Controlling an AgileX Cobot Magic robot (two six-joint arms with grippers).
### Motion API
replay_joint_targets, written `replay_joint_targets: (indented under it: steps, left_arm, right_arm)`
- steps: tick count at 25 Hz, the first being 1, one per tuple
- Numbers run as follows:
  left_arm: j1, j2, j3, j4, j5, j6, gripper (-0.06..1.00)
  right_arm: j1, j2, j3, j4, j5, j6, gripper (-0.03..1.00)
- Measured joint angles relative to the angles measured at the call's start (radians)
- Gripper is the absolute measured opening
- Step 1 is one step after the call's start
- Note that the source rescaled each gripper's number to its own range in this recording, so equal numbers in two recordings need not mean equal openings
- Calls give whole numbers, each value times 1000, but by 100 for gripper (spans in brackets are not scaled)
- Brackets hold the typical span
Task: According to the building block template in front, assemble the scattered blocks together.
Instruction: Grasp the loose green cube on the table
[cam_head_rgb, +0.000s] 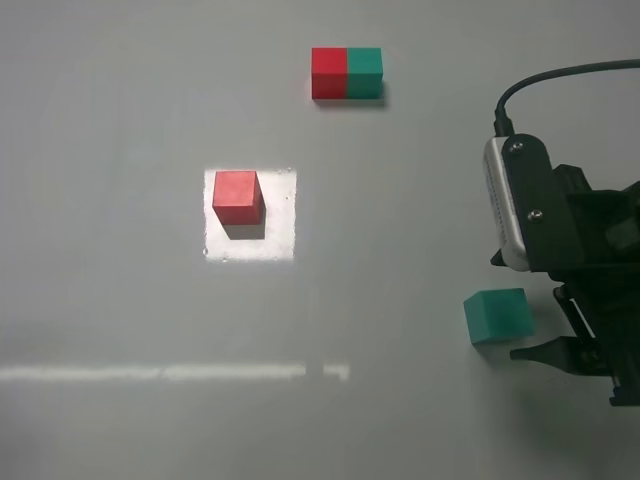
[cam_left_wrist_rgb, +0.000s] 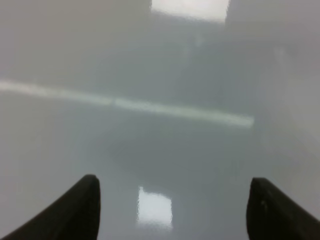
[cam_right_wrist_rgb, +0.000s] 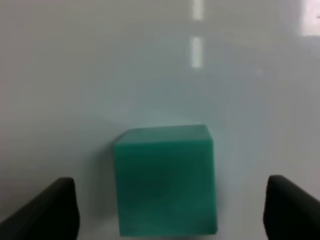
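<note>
Grey, glossy worktop (cam_head_rgb: 110, 110) seen from the high camera; nothing of the room shows beyond it. A bright square patch of light (cam_head_rgb: 280, 215) lies left of centre, and a thin pale streak of light (cam_head_rgb: 150, 373) runs across the near part of the surface.

The building block template (cam_head_rgb: 347, 73) lies at the far edge of the view, its red half to the left and its teal-green half to the right, joined flush. The loose red cube (cam_head_rgb: 237, 196) stands on the light patch, well apart from the template. The loose teal-green cube (cam_head_rgb: 497, 315) stands on the bare worktop at the near right, well apart from the red cube.

The right gripper (cam_right_wrist_rgb: 169, 195) is spread wide. In its wrist view the teal-green cube sits between its two dark fingers (cam_right_wrist_rgb: 50, 210), with a clear strip of worktop on each side, so that neither finger touches it. In the high view the arm enters from the right edge, a black cable (cam_head_rgb: 560, 78) curving to its wrist.

The left gripper (cam_left_wrist_rgb: 172, 202) shows only in its own wrist view. Its fingers stand apart over bare, reflective worktop and hold nothing.
</note>
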Motion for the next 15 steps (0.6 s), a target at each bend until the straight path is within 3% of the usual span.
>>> replay_joint_targets:
  steps: [7,15]
  left_arm:
    - [0,0,0,0,0,0,53]
    - [0,0,0,0,0,0,53]
  right_arm:
    - [0,34,0,-68,-37,74,100]
    - [0,35,25,-76,-45,139,93]
